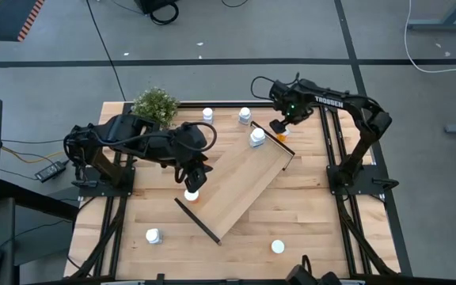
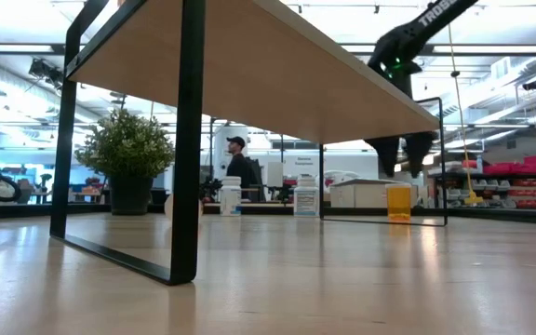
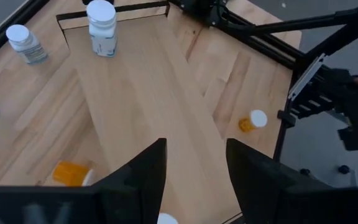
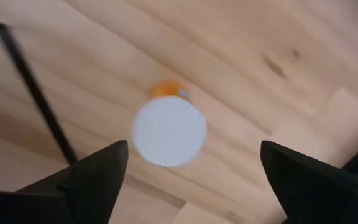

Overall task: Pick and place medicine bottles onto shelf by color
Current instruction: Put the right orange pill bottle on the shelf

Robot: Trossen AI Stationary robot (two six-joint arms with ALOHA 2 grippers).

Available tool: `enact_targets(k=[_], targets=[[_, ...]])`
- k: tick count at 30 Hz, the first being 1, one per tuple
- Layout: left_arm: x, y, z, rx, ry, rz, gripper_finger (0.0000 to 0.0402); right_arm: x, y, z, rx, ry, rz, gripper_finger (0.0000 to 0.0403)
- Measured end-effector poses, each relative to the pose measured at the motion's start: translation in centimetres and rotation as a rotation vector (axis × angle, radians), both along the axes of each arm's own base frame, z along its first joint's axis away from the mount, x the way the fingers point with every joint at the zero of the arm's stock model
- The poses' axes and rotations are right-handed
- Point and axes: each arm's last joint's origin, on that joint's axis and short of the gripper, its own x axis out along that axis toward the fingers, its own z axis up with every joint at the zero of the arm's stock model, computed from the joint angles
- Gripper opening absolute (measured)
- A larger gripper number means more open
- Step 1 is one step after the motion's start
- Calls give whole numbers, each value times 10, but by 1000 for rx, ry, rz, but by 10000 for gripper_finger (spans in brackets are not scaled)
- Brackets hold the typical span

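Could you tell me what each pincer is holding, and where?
Right pincer: open over an upright orange bottle, holding nothing. Left pincer: a white cap shows below; hold cannot be told.

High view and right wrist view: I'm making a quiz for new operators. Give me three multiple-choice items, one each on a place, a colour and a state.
1. Where does the bottle under the right gripper stand?
A. mid-shelf
B. on the table, just outside the shelf's end rail
C. beside the plant

2. What colour is its body?
A. green
B. blue
C. orange

3. What state is the right gripper in?
A. open above the bottle
B. shut on the bottle
C. shut on the rail

Answers:
1. B: the bottle stands on the table past the shelf rail.
2. C: orange shows under its white cap.
3. A: the right gripper spreads wide of the cap.

The left gripper is at the shelf's other end.
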Motion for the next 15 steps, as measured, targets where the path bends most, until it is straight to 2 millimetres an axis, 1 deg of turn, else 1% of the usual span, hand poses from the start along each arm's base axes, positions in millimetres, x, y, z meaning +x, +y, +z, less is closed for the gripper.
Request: enact_targets(k=[2, 6, 15], targets=[[0, 1, 0, 3, -4, 15, 172, -2, 2, -8, 17, -4, -18, 378], [2, 3, 1, -4, -23, 34, 173, -1, 2, -15, 16, -32, -25, 379], [3, 5, 2, -14, -37, 47, 172, 2, 0, -16, -1, -68, -32, 379]])
